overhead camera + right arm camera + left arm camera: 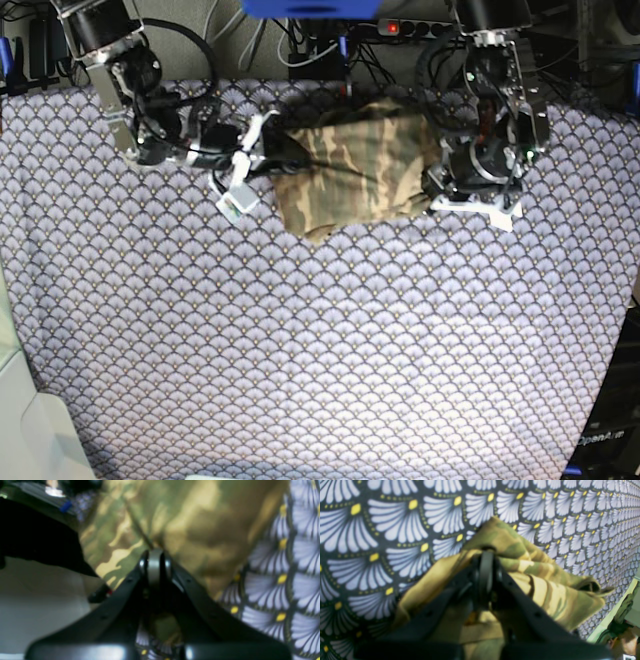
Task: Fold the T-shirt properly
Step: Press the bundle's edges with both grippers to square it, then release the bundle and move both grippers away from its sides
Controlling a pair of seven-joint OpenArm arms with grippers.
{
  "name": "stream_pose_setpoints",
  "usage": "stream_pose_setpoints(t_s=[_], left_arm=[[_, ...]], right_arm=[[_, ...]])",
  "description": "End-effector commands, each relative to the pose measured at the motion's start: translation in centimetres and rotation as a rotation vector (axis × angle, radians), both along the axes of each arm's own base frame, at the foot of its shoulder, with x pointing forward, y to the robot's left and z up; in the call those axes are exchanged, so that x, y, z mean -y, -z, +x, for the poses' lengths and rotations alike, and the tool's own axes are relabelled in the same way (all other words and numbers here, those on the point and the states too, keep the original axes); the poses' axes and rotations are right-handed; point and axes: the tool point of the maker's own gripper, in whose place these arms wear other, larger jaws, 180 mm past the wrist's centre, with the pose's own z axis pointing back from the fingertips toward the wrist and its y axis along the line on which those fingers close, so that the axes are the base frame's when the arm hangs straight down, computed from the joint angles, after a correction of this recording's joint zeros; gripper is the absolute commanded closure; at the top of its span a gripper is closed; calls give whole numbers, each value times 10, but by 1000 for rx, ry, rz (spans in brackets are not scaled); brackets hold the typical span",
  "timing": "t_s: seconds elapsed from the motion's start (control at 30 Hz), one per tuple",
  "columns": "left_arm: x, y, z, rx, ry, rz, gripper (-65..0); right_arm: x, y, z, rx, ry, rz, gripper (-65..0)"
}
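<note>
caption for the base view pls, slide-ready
Both grippers, left and right, pinch opposite ends of the bunched camouflage T-shirt on the fan-patterned tablecloth.

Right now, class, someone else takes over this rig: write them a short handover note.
Left gripper: shut on the T-shirt, at its edge.
Right gripper: shut on the T-shirt's opposite edge.
T-shirt: bunched into a compact bundle between both arms, at the far side of the tablecloth.
Done: shirt gathered smaller.
Left: it looks rumpled, so flatten it, finish the fold, then let go.
</note>
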Motion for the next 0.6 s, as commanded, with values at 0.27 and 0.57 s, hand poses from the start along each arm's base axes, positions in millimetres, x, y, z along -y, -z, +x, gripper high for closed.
stream_pose_setpoints(t_s=[0.27,0.57], left_arm=[[-7,-22,13,70,-7,31,0],[9,-105,14,232,99,29,0]], right_arm=[[4,-44,13,157,-40,2,0],[37,-103,30,350,-75,-172,0]])
